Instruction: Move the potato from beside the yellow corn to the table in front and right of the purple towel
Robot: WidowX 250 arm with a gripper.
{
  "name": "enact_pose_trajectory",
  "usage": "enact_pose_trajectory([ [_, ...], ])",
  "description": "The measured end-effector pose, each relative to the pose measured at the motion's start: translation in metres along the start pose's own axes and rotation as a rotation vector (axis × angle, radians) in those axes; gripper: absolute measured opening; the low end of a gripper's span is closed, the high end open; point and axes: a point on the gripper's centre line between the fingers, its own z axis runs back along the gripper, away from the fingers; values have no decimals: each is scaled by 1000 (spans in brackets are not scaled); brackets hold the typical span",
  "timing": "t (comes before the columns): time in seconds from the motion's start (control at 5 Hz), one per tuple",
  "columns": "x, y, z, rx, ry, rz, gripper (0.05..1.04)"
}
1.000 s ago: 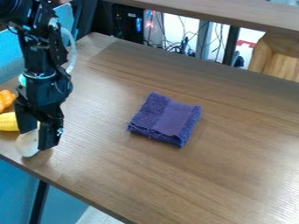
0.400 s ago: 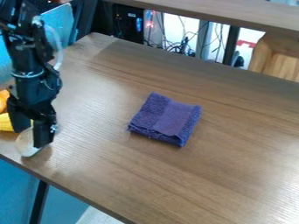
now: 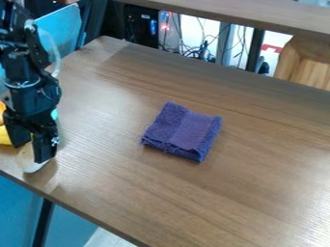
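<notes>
Open gripper [image 3: 30, 153] stands over a pale, rounded thing [image 3: 28, 164] near the table [image 3: 258, 178] edge

The black robot arm [image 3: 24, 67] comes in at the upper left, and its gripper points down over the left part of the table, close to the near edge. The fingers [image 3: 44, 146] stand apart, with a plain gap between them. The pale thing lies on the table just inside that near edge; its upper part shows in the gap, and its lower part reaches a little below the fingertips. Whether either side of it is touched cannot be told from this angle. Beyond the gripper, at the far left of the view, sit an orange thing [image 3: 2, 114] and a yellow thing [image 3: 5, 136], both partly hidden by the arm and cut off by the view's edge. A small teal patch [image 3: 54, 114] shows beside the arm, just above the gripper.

A purple cloth [image 3: 184, 131] lies folded flat near the middle of the table, well apart from the gripper, with a smoother band across it and its corners askew to the table's edges.

Past the far edge, tangled cables [image 3: 193, 50] hang near a black case [image 3: 141, 26] with a blue light. A wooden object [image 3: 309, 62] stands at the right, under a second wooden surface [image 3: 232, 13]. A dark leg [image 3: 43, 224] drops below the table's near edge.
</notes>
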Motion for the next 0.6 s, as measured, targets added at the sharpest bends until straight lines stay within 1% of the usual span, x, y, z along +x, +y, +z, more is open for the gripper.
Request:
enact_pose_trajectory([
  [0.2, 2, 0, -7, -11, 1, 5, 1000],
  [0.4, 4, -2, -16, -34, -9, 15, 961],
  [0.6, 3, -1, -16, -31, -5, 25, 721],
])
